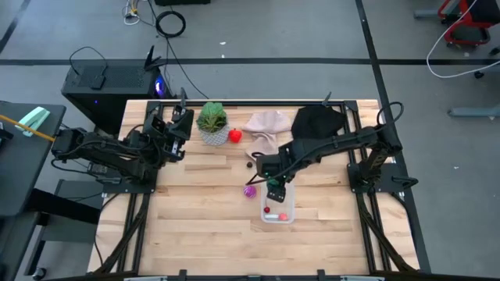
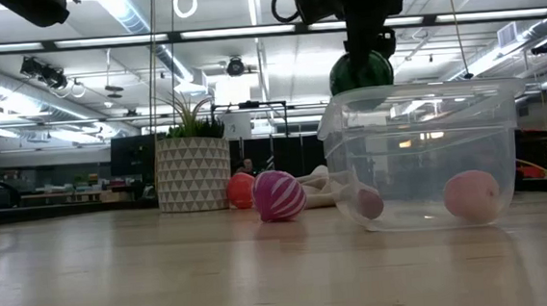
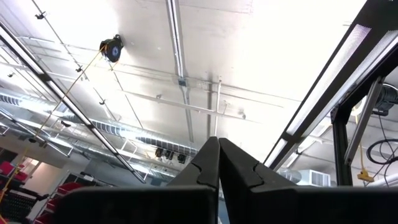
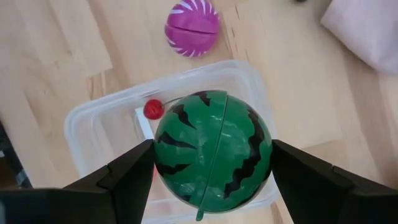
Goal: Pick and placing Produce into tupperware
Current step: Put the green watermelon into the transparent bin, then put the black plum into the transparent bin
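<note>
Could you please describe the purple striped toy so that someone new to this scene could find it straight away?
Start at the clear tupperware near the middle of the wooden table, below the right hand holding the watermelon. The purple toy lies on the bare wood just outside it, toward the potted plant. It alone is magenta with white stripes.

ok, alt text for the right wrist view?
The right hand holds a green striped toy watermelon directly above the clear tupperware, which has a small red piece inside. A purple striped toy and a beige cloth lie on the wooden table beyond.
</note>
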You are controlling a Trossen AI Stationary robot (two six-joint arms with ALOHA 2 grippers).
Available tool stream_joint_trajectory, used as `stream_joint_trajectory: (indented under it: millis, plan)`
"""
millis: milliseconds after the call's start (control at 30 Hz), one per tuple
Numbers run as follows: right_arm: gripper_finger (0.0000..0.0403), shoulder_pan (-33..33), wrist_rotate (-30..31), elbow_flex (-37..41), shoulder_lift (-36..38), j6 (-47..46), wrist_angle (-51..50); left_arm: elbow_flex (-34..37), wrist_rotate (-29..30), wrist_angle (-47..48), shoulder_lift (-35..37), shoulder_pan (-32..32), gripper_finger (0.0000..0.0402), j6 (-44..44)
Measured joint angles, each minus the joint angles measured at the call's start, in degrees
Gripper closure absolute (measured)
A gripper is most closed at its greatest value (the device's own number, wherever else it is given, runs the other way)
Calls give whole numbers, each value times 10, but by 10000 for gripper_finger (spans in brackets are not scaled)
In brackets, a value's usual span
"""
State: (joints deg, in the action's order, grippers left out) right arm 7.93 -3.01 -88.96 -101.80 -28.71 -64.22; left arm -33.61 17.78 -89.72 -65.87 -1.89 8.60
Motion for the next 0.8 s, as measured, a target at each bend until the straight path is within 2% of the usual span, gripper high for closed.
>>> stream_joint_trajectory:
  millis: [167, 400, 633, 800]
  plan:
    - [101, 10, -5, 20, 0, -10, 0, 0, 0, 0, 0, 0, 378, 2]
    - [91, 16, -22, 67, 0, -31, -1, 0, 0, 0, 0, 0, 391, 2]
    - [63, 16, -28, 68, 0, -32, 12, 0, 0, 0, 0, 0, 387, 0]
    - [58, 16, -28, 68, 0, -31, 13, 0, 0, 0, 0, 0, 378, 2]
